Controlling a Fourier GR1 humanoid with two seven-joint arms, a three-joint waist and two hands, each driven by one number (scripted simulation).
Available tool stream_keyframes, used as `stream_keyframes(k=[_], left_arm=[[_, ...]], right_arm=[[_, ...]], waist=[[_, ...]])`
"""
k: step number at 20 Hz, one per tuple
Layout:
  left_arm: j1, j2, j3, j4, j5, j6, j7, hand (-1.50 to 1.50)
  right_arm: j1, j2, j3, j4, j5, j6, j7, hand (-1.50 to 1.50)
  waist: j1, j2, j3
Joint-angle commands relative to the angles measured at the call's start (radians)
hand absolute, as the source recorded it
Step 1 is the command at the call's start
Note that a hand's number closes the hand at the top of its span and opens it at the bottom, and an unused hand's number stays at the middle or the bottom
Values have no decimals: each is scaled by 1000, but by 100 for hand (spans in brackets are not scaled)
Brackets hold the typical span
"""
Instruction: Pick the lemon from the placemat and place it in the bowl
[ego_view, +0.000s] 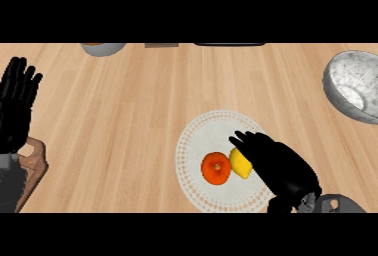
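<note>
Right robot hand sits low and right of centre in the frame, over the right side of the round white placemat, fingers extended toward the lemon. Fingertips touch or just overlap the lemon's right edge; fingers look mostly straight, not curled round it, so I read no grasp yet. Lemon lies on the placemat, touching or just beside an orange on its left. Both fruits are flat on the mat, nothing lifted. Target bowl, grey and speckled, is at the right edge of the frame, upper right of the placemat and well apart from it; what shows of its inside has nothing in it. Left robot hand rests open, fingers up, at the left edge of the frame, not involved. Below it, a wooden board pokes in at the lower left. Another small bowl sits at the top left edge of the table, irrelevant to the task. Progress, my estimate: approach done, pick just beginning. Left to do: close on the lemon without dragging the orange along, lift, carry up and right, release in the bowl. Main risk I see is the orange sitting so close on the far side, little room for fingers there.
</note>
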Motion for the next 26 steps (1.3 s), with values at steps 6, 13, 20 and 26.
stream_keyframes(k=[6,13,20,26], left_arm=[[16,-50,-9,-68,-45,17,43,0],[12,-26,61,-4,-26,-62,-6,0],[-43,-75,41,39,-82,-32,2,0],[-7,-82,41,-63,-84,-30,49,0]], right_arm=[[3,95,-36,193,148,-57,-240,-150],[71,134,-54,168,224,3,-233,-150],[41,189,-105,279,312,15,-327,-150],[-5,260,-127,460,388,-45,-368,-150]], waist=[[3,0,0],[-1,0,0],[-2,0,0],[4,0,0]])
